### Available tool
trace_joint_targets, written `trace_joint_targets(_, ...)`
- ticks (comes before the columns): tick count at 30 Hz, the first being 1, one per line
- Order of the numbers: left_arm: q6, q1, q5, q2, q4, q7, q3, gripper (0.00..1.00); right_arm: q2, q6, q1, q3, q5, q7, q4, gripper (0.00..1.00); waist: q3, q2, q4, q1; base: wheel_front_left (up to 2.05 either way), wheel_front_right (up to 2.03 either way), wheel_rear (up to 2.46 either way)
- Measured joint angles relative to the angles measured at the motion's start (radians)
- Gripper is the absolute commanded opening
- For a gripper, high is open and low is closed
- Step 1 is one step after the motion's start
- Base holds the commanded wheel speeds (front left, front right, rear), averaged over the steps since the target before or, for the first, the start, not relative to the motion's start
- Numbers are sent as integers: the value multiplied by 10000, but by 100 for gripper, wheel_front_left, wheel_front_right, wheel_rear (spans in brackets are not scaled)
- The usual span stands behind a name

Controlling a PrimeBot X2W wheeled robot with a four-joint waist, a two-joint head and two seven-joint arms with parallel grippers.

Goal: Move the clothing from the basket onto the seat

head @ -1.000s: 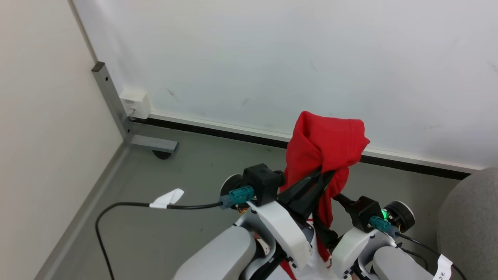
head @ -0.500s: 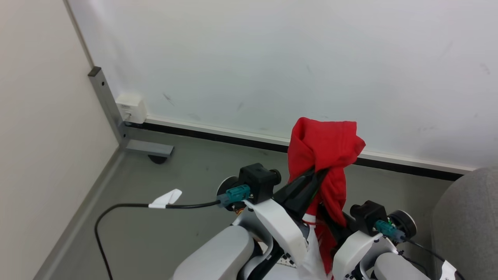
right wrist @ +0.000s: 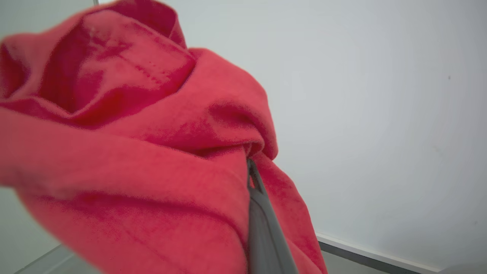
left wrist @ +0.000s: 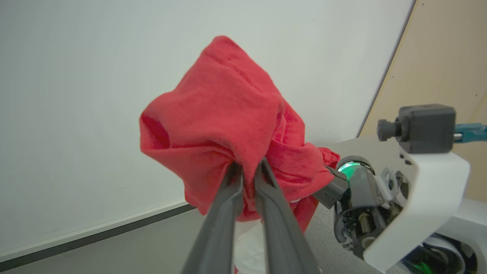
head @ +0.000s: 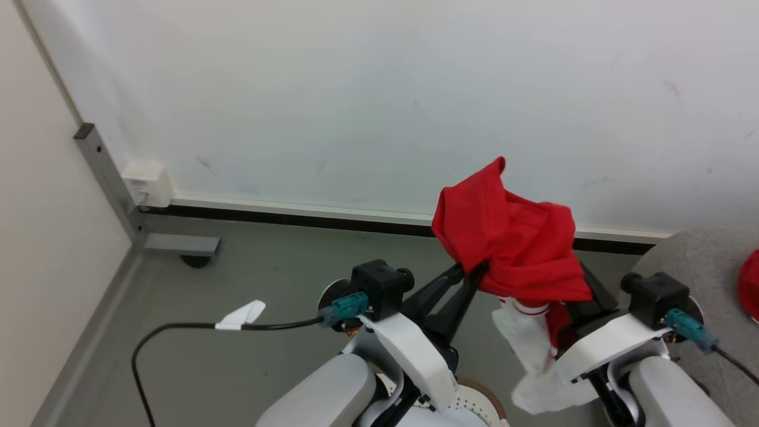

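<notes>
The head camera has swung right, so the wall corner slides off and more of the seat (head: 694, 261) comes in. That's the view shifting, not the room. The real change is the right gripper (right wrist: 251, 173): lower down a second ago, it's now up under the clothing (head: 513, 243) and clamped on it. The left gripper (head: 479, 271) hasn't let go, and its wrist view shows both fingers pressed together on a fold of red fabric. So the garment hangs in the air between the two arms. It's above the basket (head: 483, 396), whose brown rim peeks in at the bottom, and just short of the seat's left edge. White trim (head: 528, 332) dangles below.

By my reading, the step in hand is the carry across. The next move calls for the left gripper to let go and the right arm to swing right alone, lifting that dangling tail over the seat's rounded edge. Then the right gripper can open over the cushion.

The right gripper's tips are hard to make out, buried in cloth with one finger showing. Another red piece (head: 750, 290) lies on the seat, cut off at the right. I can't tell what's left in the basket.
</notes>
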State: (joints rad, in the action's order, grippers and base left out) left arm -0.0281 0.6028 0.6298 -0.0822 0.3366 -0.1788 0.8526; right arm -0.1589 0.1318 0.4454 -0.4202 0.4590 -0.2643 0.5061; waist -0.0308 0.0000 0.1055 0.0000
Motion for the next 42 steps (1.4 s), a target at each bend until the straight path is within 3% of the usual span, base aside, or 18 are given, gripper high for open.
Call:
trace_joint_targets(16,173,-560,-221,-138,-42,-265,568,100,-1158,0,-657,2522,-155,-4,-2370,0,173,0,-2582,0,0,0,0)
trace_joint_targets(29,326,-314,-763,-242,301,-612,646,100,-1262,0,-1685,3041,-353,81,-3434,0,911,0,-4793,0,0,0,0)
trace_joint_targets(42,303,105,-1202,-213,245,-779,629,100,-1266,0,-1592,3540,-353,211,-3764,0,1700,0,-5596,0,0,0,0)
